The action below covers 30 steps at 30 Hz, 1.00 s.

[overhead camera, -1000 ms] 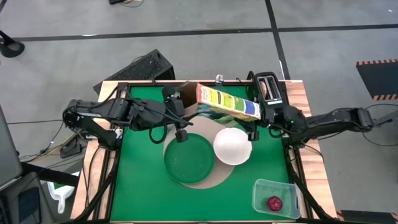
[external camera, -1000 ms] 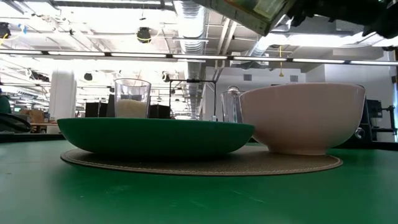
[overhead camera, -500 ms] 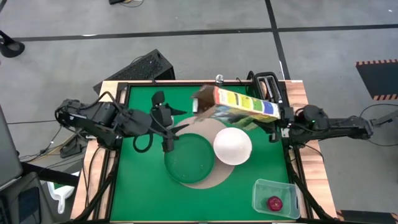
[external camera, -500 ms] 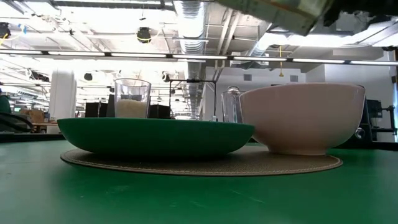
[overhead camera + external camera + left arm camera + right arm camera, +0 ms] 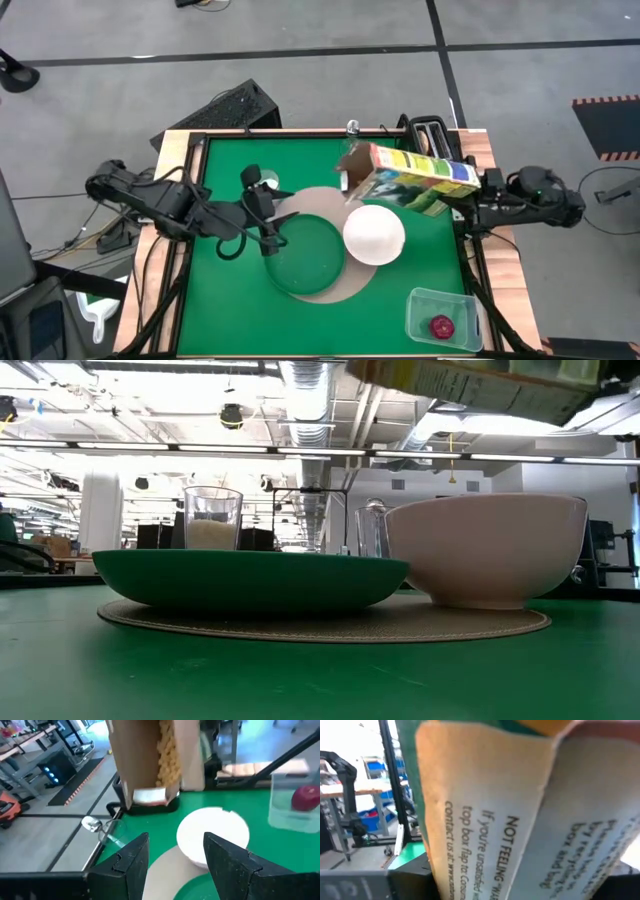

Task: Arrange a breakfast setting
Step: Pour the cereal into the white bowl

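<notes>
- Nearest me on my low view, the mat point(image 5: 320, 622) lay flat on the green table point(image 5: 300, 680), with the plate point(image 5: 250, 578) and the bowl point(image 5: 487, 550) both on it, side by side.
- I judged that much of the setting done; the bowl looked empty from above point(image 5: 374, 233).
- The red fruit point(image 5: 441, 326) sat in a clear tub point(image 5: 443, 320) at the near right corner, well apart from the mat, so it was not yet placed.
- My left gripper point(image 5: 172, 865) hovered over the plate's far-left edge, fingers apart and holding nothing.
- Just behind the plate stood the milk glass point(image 5: 212, 519), and the stemmed glass point(image 5: 369, 530) stood behind the bowl; both remained off the mat.
- My right gripper point(image 5: 468, 203) gripped the cereal box point(image 5: 408, 178), tipped on its side in the air over the bowl's far edge, open end toward the left arm, cereal showing in the mouth point(image 5: 167, 755).
- I judged filling the bowl was the step in hand.
- The toaster point(image 5: 432, 138) sat at the far right edge, close behind the box and a possible snag for that arm.
</notes>
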### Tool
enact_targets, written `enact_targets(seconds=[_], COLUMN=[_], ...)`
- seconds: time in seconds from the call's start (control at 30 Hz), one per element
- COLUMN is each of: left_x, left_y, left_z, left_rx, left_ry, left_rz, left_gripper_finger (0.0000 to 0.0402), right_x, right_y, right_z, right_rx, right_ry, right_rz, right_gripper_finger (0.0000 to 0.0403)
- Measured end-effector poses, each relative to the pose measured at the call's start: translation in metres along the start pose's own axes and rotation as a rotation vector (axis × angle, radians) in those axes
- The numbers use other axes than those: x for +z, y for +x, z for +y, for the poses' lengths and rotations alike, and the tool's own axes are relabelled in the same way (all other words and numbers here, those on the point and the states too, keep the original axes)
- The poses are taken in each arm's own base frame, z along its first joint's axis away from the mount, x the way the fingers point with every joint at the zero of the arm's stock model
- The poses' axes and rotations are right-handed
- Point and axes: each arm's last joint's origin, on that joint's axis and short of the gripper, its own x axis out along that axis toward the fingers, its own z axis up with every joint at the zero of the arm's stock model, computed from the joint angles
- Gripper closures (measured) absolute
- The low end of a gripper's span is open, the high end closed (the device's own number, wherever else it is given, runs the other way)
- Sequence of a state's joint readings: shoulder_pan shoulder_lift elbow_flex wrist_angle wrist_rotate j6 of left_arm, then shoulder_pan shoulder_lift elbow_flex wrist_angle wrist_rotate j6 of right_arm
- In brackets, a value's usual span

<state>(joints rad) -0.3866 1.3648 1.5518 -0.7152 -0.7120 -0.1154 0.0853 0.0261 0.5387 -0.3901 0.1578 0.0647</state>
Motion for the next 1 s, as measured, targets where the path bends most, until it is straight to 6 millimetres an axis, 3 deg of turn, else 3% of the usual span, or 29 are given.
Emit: enact_targets(seconds=[0.47,1.0], left_x=[-0.046,-0.051], left_y=[0.007,0.01], left_z=[-0.003,-0.006], left_rx=[-0.048,-0.069], left_ry=[-0.071,-0.105], left_rz=[-0.069,-0.087], left_gripper_finger=[0.0226,0.0226], right_x=[0.029,0.023], right_y=[-0.041,-0.055], right_z=[-0.003,-0.003], right_rx=[0.039,0.107], right_ry=[0.071,0.172], right_rz=[0.097,0.273], right_gripper_finger=[0.0154,0.0154])
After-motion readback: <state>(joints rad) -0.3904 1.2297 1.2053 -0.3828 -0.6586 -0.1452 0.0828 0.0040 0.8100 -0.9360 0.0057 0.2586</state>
